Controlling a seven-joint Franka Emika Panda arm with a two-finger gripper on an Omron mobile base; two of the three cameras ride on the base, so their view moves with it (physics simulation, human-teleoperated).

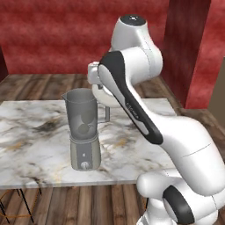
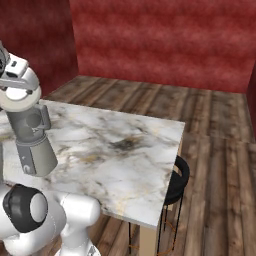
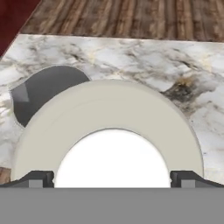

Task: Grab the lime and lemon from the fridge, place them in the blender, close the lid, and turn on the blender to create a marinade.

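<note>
Lid (image 3: 109, 118), a white disc, sits between the wide-spread tips of the pincer (image 3: 112, 178), apparently gripped, just above the blender (image 1: 83, 132) on the worktop (image 2: 125, 150). Inside the jar two round shapes, probably lime and lemon, lie stacked. Fetching looks done; seating the lid and turning the knob (image 1: 84, 165) remain.

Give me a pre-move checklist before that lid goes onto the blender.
1. Lid held between the claw tips: ok.
2. Two round fruits inside the jar: ok; which is the lime, cannot tell.
3. Jar mouth open and unobstructed: ok.
4. Lid centred over the jar mouth: not ok; in the hand view the mouth sits off to one side.
5. Blender upright on the marble table: ok.
6. Knob off: cannot tell.
</note>
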